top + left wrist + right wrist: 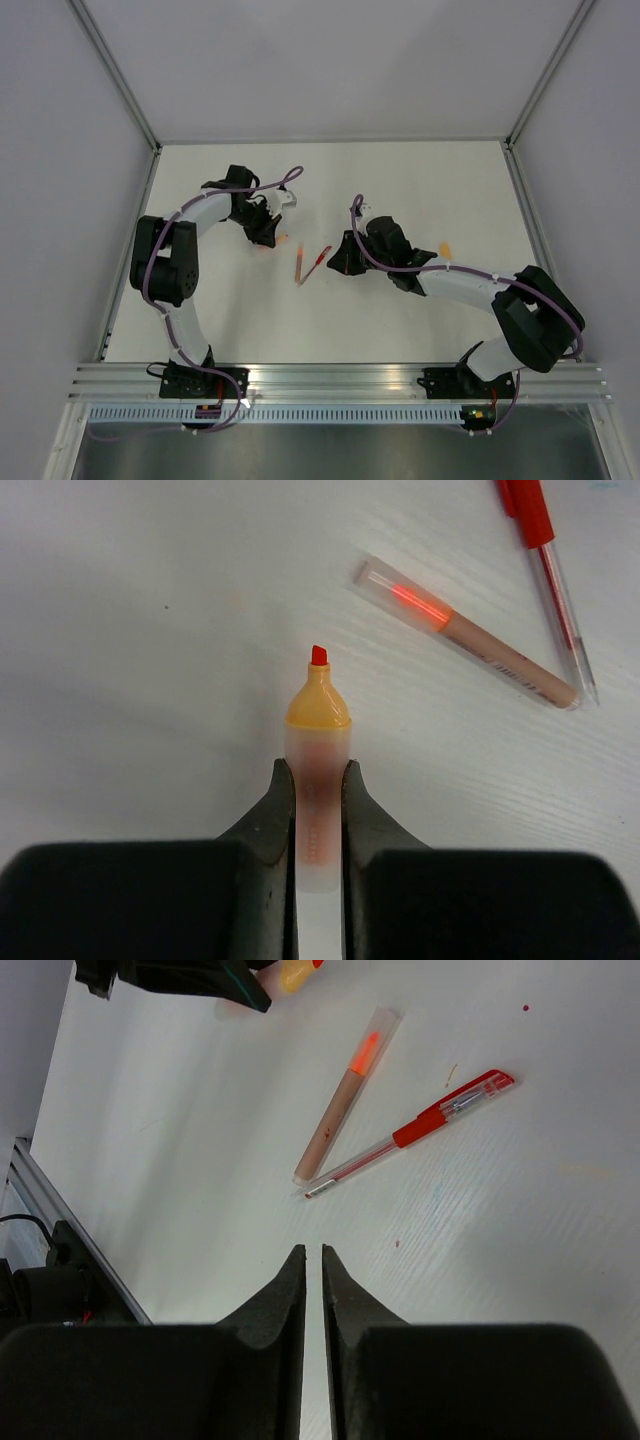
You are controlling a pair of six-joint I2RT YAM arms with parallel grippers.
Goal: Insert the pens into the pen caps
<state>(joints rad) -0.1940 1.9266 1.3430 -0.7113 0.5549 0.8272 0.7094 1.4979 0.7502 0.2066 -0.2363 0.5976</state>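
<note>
Left jaws clamp uncapped orange highlighter (pixel 318 745). Right jaws nearly closed, empty. Peach pen (pixel 342 1098), red pen (pixel 408 1135) on worktop (pixel 520 1260); print unreadable.

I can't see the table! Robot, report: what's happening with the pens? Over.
Left gripper shut on orange highlighter, tip bare. Right gripper shut, empty. Red pen, peach pen loose on table. Nothing blocking.
</note>
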